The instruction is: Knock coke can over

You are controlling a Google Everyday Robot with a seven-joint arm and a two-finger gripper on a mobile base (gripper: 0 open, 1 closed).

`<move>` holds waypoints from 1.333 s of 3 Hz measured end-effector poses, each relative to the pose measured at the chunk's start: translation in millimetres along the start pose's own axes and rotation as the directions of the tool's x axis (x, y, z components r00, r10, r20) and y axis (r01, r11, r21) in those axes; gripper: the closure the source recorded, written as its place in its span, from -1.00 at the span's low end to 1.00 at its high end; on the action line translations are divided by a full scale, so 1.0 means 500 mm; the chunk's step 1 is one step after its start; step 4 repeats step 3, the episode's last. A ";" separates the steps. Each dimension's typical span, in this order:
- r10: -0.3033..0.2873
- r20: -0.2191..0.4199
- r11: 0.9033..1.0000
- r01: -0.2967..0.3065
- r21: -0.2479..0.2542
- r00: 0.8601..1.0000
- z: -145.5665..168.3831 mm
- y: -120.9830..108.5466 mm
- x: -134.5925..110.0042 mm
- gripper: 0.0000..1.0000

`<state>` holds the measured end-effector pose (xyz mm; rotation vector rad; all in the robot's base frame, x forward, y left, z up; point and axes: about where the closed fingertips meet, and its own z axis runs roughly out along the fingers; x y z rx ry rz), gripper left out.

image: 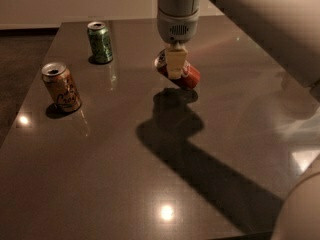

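The coke can [189, 77] is red with a silver top. It is tipped in the air above the dark table [115, 154], right of centre toward the back, with its top pointing back-left. My gripper [175, 64] hangs straight down from the grey wrist and sits right in front of the can's middle, hiding part of it. I cannot tell whether it touches the can.
A green can [100, 42] stands upright at the back left. An orange-tan can [61, 86] stands upright near the left edge. My arm's shadow runs across the table toward the front right. The table's left edge drops to a dark floor.
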<state>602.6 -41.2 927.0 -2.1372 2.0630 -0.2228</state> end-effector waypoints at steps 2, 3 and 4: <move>-0.026 -0.016 0.999 0.026 -0.038 1.000 0.034 0.015 0.004 -1.00; -0.026 -0.016 0.999 0.026 -0.038 1.000 0.034 0.015 0.004 -1.00; -0.026 -0.016 0.999 0.026 -0.038 1.000 0.034 0.015 0.004 -1.00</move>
